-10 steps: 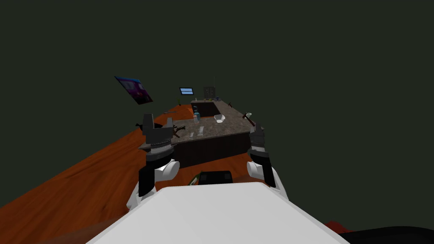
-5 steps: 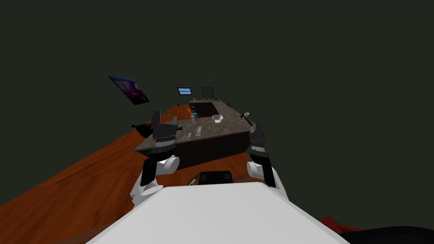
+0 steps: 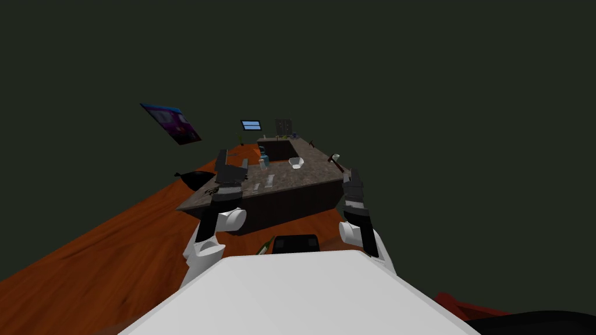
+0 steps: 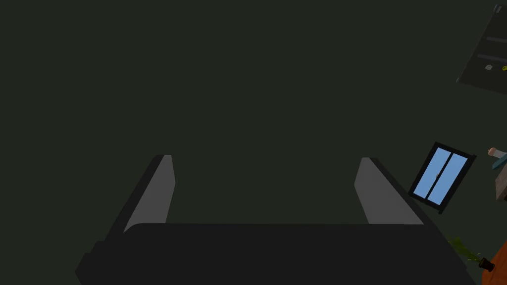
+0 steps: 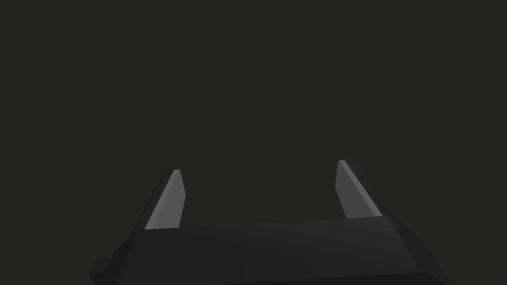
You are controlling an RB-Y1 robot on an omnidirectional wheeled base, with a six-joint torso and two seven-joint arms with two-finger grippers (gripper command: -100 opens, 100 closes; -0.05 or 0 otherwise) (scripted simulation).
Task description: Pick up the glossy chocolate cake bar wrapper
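Observation:
A dark stone-topped counter (image 3: 308, 171) stands ahead on the orange floor. Two small pale flat items (image 3: 263, 184) lie near its front edge; I cannot tell which is the wrapper. My left gripper (image 3: 233, 161) is raised over the counter's left front part, just left of those items, and in the left wrist view it (image 4: 267, 163) is open and empty, facing a dark wall. My right gripper (image 3: 353, 173) hangs at the counter's right front corner, and in the right wrist view it (image 5: 257, 170) is open with nothing between its fingers.
On the counter stand a white bowl (image 3: 296, 163), a blue bottle (image 3: 263, 154) and a hammer-like tool (image 3: 336, 160). A dark twig-like thing (image 3: 212, 189) lies at the counter's left edge. A black bowl shape (image 3: 195, 177) sits on the floor to the left. A green bottle (image 3: 265, 247) lies near my chest.
My left arm has reached forward, carrying its gripper from in front of the counter to over its left front part. The view has shifted slightly. The right arm has stayed still.

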